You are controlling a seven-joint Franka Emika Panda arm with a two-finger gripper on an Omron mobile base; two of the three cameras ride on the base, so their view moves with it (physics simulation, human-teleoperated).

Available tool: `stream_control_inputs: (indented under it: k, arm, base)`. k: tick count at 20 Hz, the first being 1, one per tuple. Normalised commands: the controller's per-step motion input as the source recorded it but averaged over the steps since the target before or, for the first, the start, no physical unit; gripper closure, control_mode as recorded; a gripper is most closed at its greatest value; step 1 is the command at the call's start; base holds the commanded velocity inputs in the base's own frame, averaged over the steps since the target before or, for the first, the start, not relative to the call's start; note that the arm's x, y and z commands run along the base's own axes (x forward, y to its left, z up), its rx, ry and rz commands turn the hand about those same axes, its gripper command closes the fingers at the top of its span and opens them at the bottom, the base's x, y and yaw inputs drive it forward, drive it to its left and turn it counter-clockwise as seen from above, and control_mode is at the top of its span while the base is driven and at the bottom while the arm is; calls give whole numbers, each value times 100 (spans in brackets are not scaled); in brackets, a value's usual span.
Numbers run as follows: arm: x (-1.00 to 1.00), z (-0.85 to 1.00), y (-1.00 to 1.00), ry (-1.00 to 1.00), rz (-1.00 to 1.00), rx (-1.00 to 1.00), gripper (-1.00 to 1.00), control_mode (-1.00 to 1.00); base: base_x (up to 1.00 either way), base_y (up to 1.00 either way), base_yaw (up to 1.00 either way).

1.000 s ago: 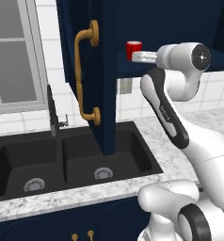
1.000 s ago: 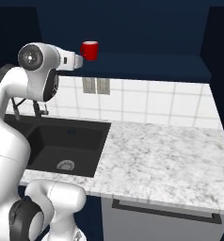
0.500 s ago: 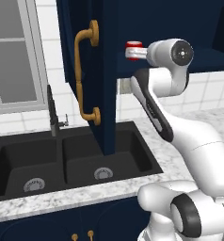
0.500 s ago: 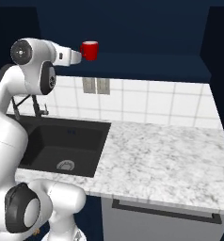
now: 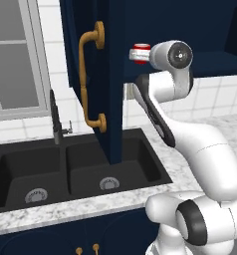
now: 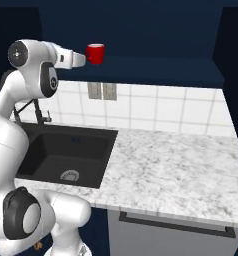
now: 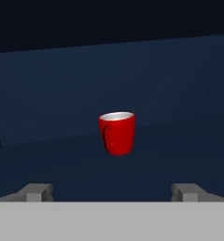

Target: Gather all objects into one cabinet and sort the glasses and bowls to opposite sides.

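Observation:
One red mug stands upright on the navy inner shelf of the dark wall cabinet. My gripper is open, level with the mug and a short way back from it, with nothing between its fingers. In the right base view the gripper sits just left of the red mug, and the two are apart. The left base view has the mug right of the open cabinet door. The bowl is out of view.
The open navy door with its brass handle hangs over a black double sink with a dark faucet. A marble counter runs to the right under a white tiled wall. A window lies at the far left.
The arm's wrist has swung slightly to the left. The red mug has stayed in place on the shelf, and the gripper has stayed open.

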Motion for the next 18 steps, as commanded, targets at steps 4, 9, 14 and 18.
stream_control_inputs:
  k: [4,9,14,18]
  arm:
    - [40,-15,0,0,-1,0,-100,-100]
    - [33,-10,0,0,0,0,-100,-100]
    - [35,0,5,0,-15,0,-100,-100]
    - [33,0,15,0,-24,-1,-100,-100]
  base:
    - [0,0,0]
    - [0,0,0]
    - [0,0,0]
    - [0,0,0]
